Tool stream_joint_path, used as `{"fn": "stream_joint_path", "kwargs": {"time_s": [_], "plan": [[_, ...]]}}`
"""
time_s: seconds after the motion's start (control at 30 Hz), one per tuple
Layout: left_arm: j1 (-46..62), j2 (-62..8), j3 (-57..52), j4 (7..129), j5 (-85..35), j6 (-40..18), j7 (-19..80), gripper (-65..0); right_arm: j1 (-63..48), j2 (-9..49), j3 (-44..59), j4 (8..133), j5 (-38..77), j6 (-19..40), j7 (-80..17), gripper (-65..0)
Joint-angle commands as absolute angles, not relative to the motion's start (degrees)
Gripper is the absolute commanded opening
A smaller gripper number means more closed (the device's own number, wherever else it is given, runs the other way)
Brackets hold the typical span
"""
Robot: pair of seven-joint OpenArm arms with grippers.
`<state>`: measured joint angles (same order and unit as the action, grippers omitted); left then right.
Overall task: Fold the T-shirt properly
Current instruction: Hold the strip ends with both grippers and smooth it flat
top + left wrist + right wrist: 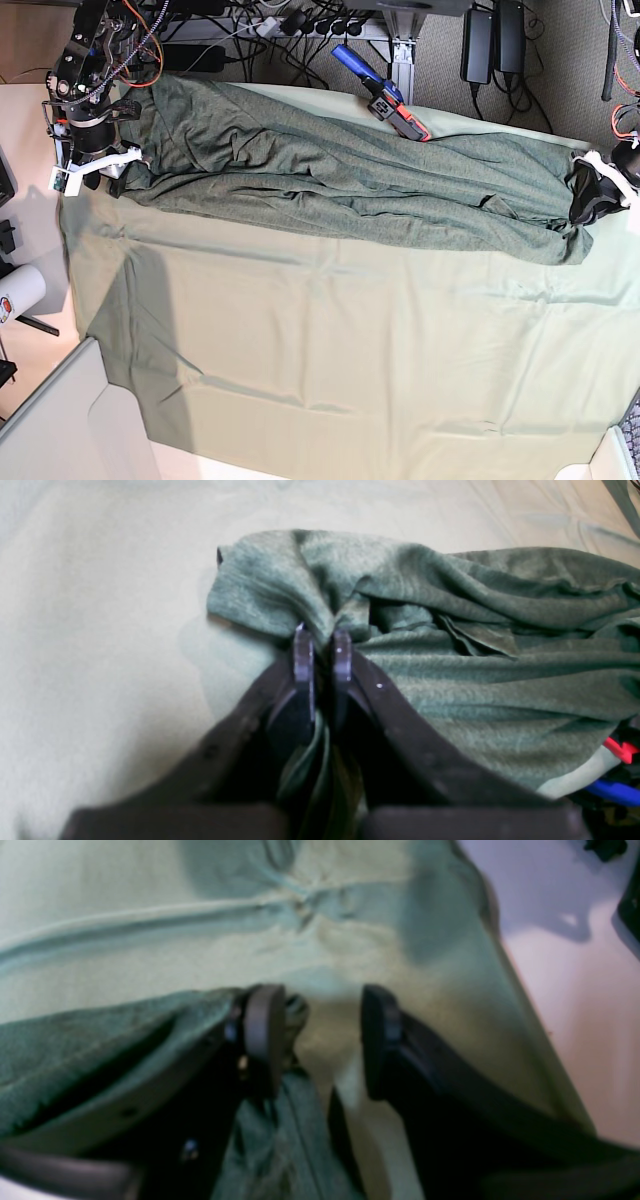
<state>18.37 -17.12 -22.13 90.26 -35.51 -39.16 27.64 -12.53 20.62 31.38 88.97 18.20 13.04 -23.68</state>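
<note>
Left gripper (322,635), jaws pinched tight on a bunched edge of the T-shirt (350,170) stretched along the table cloth's (350,340) far side, anchors one end, presumably for spreading, while right gripper (315,1040) stands part-open beside the opposite end.

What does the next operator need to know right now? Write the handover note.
Left gripper: shut on a bunched edge of the T-shirt, at the base view's right end.
Right gripper: jaws apart at the shirt's other end; one finger touches the fabric, nothing clamped.
The T-shirt lies stretched long and wrinkled along the far side of the table cloth.
Done: one end gripped. Left: grip the other end, probably spread the shirt flat, then make every fold.
</note>
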Motion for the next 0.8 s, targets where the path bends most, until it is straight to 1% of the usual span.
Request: {"fn": "stream_joint_path", "kwargs": {"time_s": [0.0,0.13,0.3,0.33,0.37,0.4,0.43,0.5,0.6,0.63,0.7,0.73,0.77], "plan": [[18.13,-17.80,-22.48,91.92,-36.71,-40.00,26.39,-65.0,-12.12,21.74,31.90,89.78,18.52,12.84,-22.55,-39.3],[18.44,-17.78,-22.46,92.84,-41.28,-40.00,29.50,-65.0,-12.12,21.74,31.90,89.78,18.50,12.84,-22.55,-39.3],[19.29,-17.82,-22.46,92.82,-41.21,-40.00,29.78,-65.0,-12.10,21.74,31.90,89.78,18.83,12.84,-22.52,-39.3],[19.42,-17.82,-22.46,92.82,-40.99,-40.00,29.78,-59.0,-12.10,21.74,31.90,89.78,19.42,12.84,-22.52,-39.3],[19.57,-17.82,-22.46,92.82,-40.64,-40.00,29.78,-51.6,-12.10,21.74,31.90,89.78,19.75,12.84,-22.52,-39.3],[19.77,-17.82,-22.46,92.82,-40.21,-40.00,29.78,-46.1,-12.12,21.74,31.90,89.78,19.92,12.84,-22.55,-39.3],[20.05,-17.82,-22.46,92.82,-39.92,-40.00,29.65,-42.2,-12.12,21.74,31.90,89.78,19.94,12.84,-22.52,-39.3],[20.56,-17.80,-22.46,92.82,-39.79,-40.00,29.61,-39.4,-12.12,21.74,31.90,89.78,19.92,12.86,-22.55,-39.3],[20.99,-17.82,-22.48,92.77,-38.24,-40.00,29.56,-39.2,-12.12,21.76,31.90,89.78,19.94,12.84,-22.55,-39.3],[20.99,-17.85,-22.48,92.77,-37.76,-40.00,29.61,-37.6,-12.12,21.74,31.90,89.78,19.94,12.86,-22.55,-39.3],[20.97,-18.15,-22.50,92.77,-37.67,-38.98,30.26,-31.0,-12.12,21.74,31.90,89.78,19.92,12.86,-22.55,-39.3],[20.93,-18.48,-22.50,92.77,-37.76,-38.96,31.35,-28.8,-12.14,21.74,31.90,89.78,19.92,12.86,-22.57,-39.3],[20.93,-18.90,-22.50,92.77,-38.00,-38.96,32.25,-28.5,-12.19,21.74,31.90,89.78,19.92,12.86,-22.57,-39.3]]}}
